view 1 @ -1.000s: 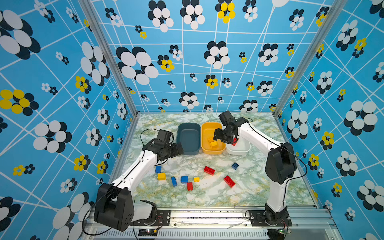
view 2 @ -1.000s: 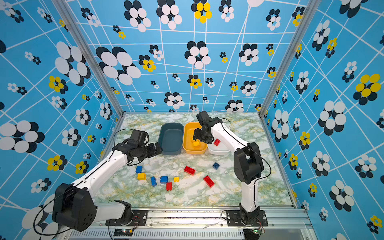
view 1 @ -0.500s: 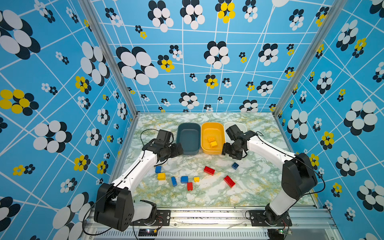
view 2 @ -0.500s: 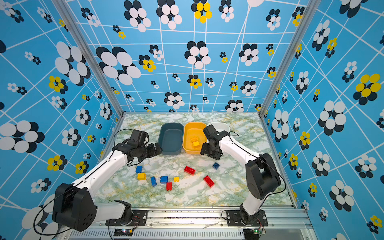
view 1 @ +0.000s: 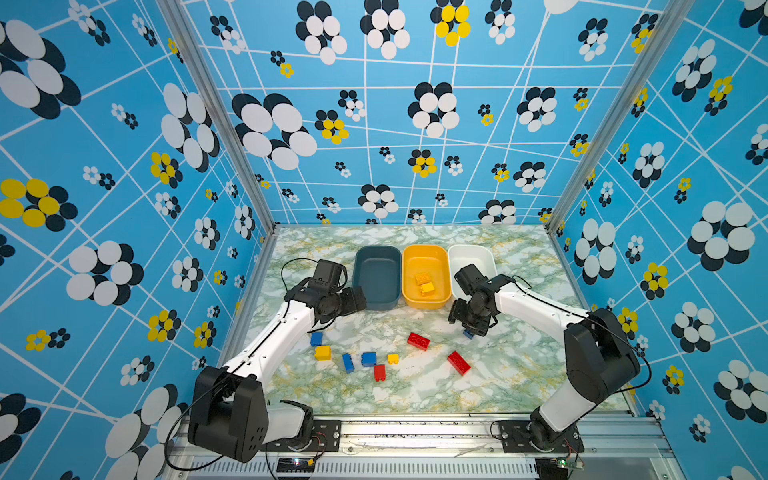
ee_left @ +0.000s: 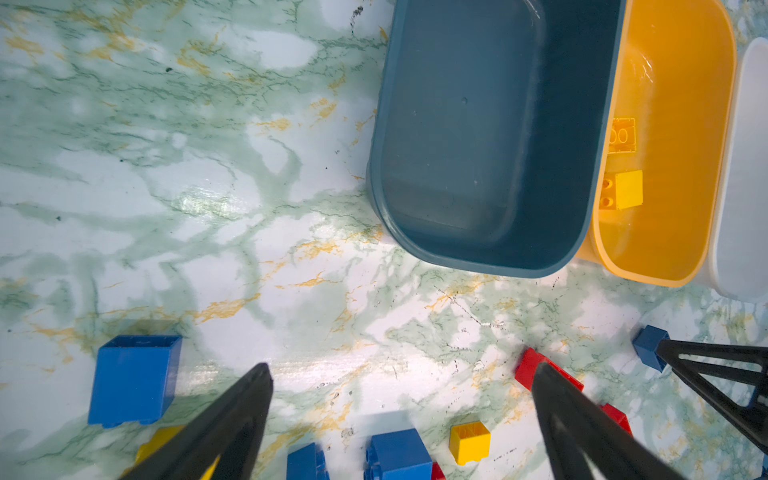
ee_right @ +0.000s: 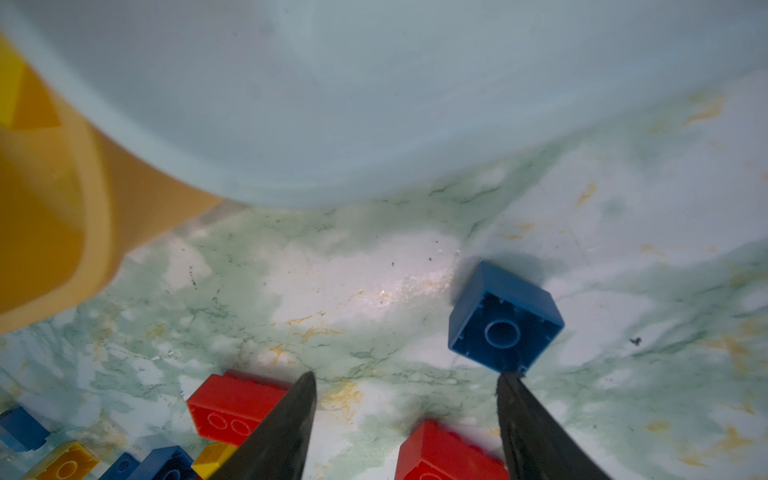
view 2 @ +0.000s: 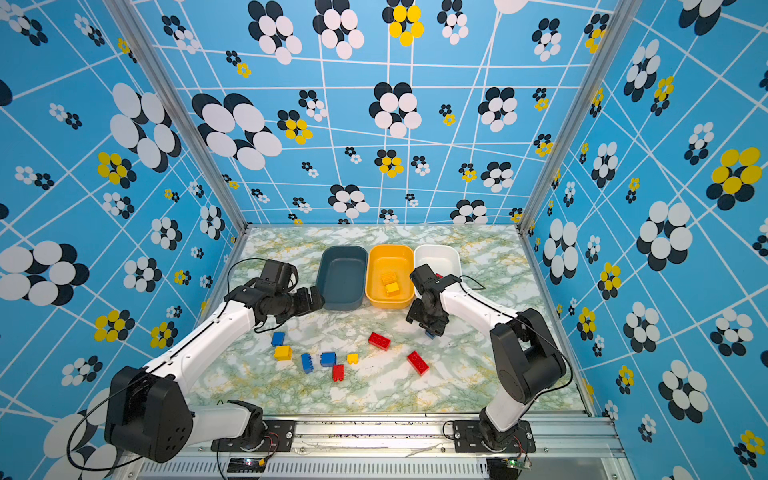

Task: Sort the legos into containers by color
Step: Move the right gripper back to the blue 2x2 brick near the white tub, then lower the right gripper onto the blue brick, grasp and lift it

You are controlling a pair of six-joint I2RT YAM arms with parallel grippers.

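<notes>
In both top views I have the yellow tub [view 1: 426, 257] at the back of the worktop [view 1: 519, 374], with the teal tub [view 1: 378, 276] against its left side and the white tub [view 1: 471, 254] against its right. Two yellow bricks [view 1: 427, 288] lie inside the yellow tub. My left tool [view 1: 358, 300] hangs left of the yellow tub, at the teal tub's front corner. My right tool [view 1: 468, 329] is low over the worktop just in front of the yellow tub's right corner, above a small blue brick [view 1: 468, 334]. Further in front of the yellow tub lie a long red brick [view 1: 418, 340], a second red brick [view 1: 459, 363] and, to the left, a loose cluster [view 1: 368, 358] of blue, yellow and red bricks.

In the left wrist view the left tool's fingers [ee_left: 249, 415] stand wide apart with only worktop between them, so it grips nothing.

In the right wrist view the right tool's fingers [ee_right: 291, 424] are parted over bare worktop. The small blue brick lies at one fingertip, outside the gap, with its hollow underside toward the camera. The yellow tub's wall shows beyond.
</notes>
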